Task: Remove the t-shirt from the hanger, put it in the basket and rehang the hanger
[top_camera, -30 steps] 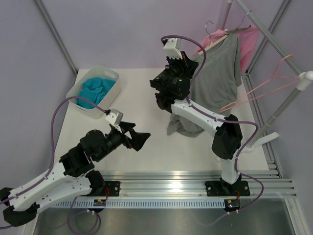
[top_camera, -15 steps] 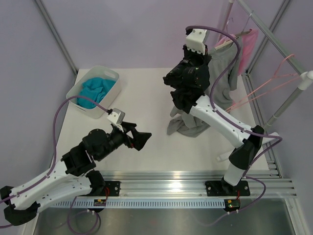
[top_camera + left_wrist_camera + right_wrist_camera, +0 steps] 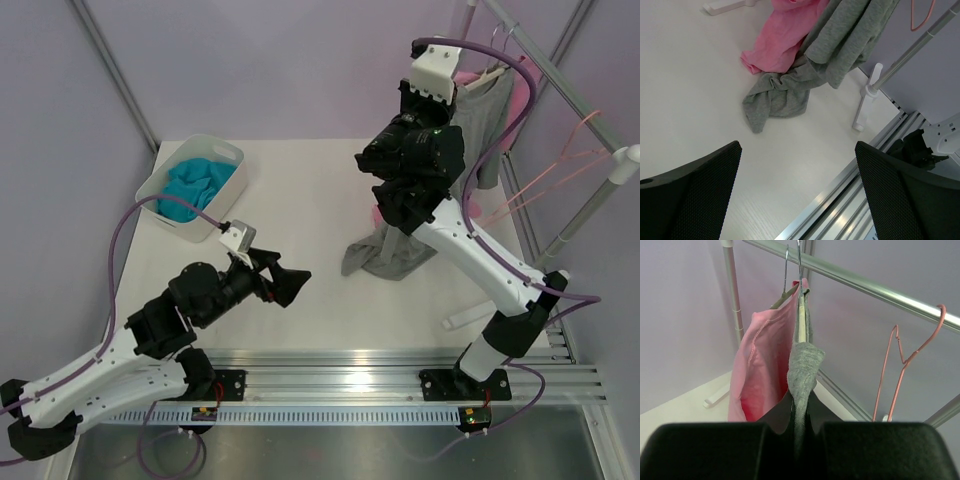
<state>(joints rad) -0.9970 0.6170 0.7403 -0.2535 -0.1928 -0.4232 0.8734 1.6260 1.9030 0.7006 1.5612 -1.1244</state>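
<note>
Right fingers clamped on a fold of the t-shirt, the hanger above them; left fingers spread wide, holding nothing, bench below them.

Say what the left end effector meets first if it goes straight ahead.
Probably the hanging clothes; depth is unclear.

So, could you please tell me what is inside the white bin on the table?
A crumpled teal cloth fills the white bin. It covers the bin's floor, so anything lying beneath it cannot be seen.
</note>
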